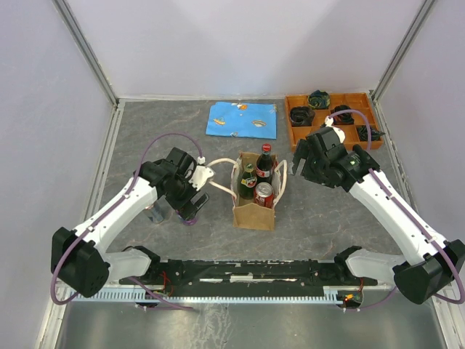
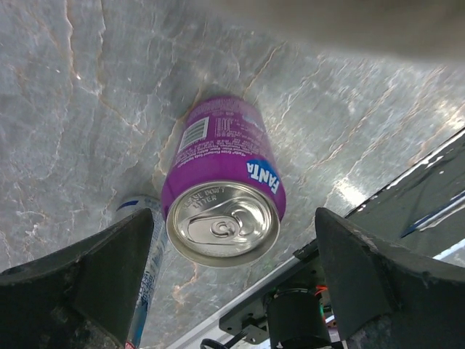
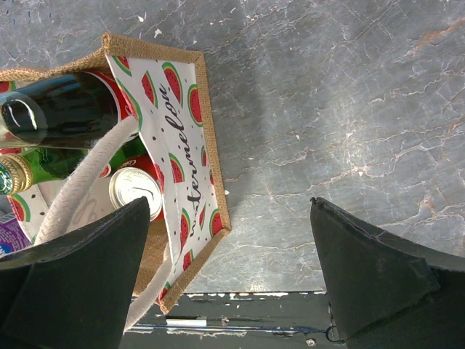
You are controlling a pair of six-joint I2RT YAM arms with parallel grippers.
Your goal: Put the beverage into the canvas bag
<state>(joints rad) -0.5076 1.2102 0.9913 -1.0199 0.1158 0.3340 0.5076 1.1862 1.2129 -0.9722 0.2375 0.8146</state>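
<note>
A small tan canvas bag with white rope handles point(image 1: 254, 216) is seen standing upright in the middle of the grey stone counter point(image 1: 327, 218). Its inside wall is printed with red watermelon slices on white. Three drinks are held in it: a dark bottle with a red cap point(image 1: 265, 163), a green bottle point(image 1: 248, 180) and a red can with a silver top point(image 1: 263, 194).

A purple soda can with a silver top point(image 2: 221, 182) is found standing upright on the counter, outside the bag, between the bag and the left edge. A white and blue drink point(image 2: 142, 207) is set just beside it; what kind it is cannot be told.

The left end effector point(image 2: 232, 218) is held above the purple soda can with its fingers spread wide, one on each side, and the can is not touched. The right end effector point(image 3: 229, 207) is spread wide too, and nothing is held in it. It is held over the counter just beside the bag's right side.

A blue cloth with small pictures point(image 1: 243, 120) is laid flat by the far edge. An orange tray point(image 1: 341, 95) with black rings point(image 1: 317, 99) in it is set in the far right corner
</note>
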